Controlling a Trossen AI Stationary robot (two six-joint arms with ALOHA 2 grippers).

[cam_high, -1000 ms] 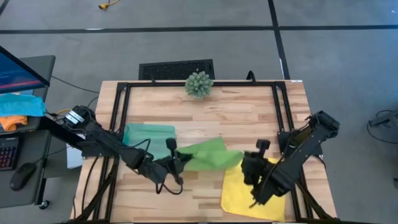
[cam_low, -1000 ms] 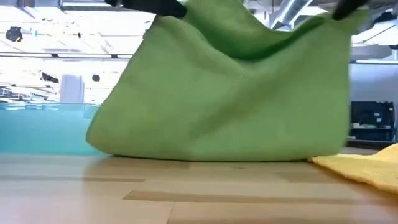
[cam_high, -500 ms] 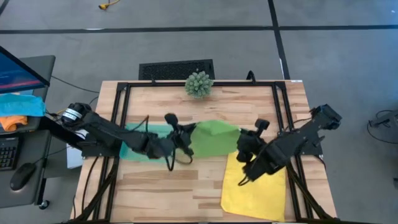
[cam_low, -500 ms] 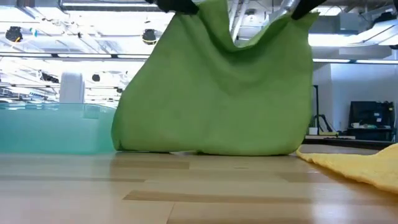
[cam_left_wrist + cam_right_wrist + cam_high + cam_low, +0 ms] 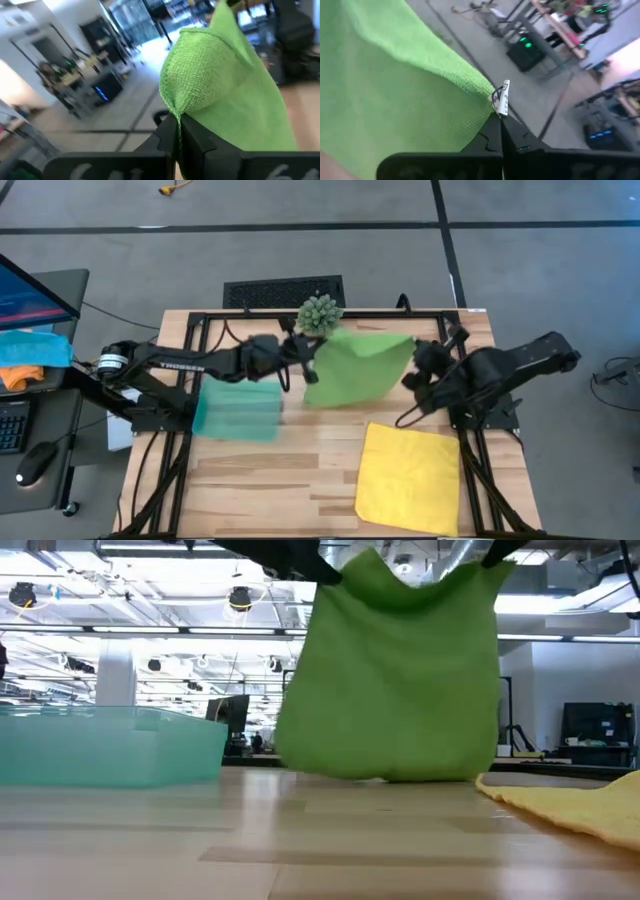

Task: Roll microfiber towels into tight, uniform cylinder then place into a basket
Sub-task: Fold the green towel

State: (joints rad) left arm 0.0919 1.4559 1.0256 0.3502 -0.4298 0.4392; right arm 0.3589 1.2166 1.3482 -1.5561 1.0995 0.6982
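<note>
Both arms had carried the leaf-green microfiber towel (image 5: 358, 368) from mid-table to the far edge, hanging spread. The left gripper (image 5: 300, 352) and right gripper (image 5: 418, 358) each pinched a top corner, jaws closed. Rolling looked not yet started; the translucent teal plastic basket (image 5: 236, 409) sat left, the flat yellow towel (image 5: 410, 477) near right.

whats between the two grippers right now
The green towel hangs stretched between them: the left gripper pinches one corner, the right gripper the other. The high view shows it best.
</note>
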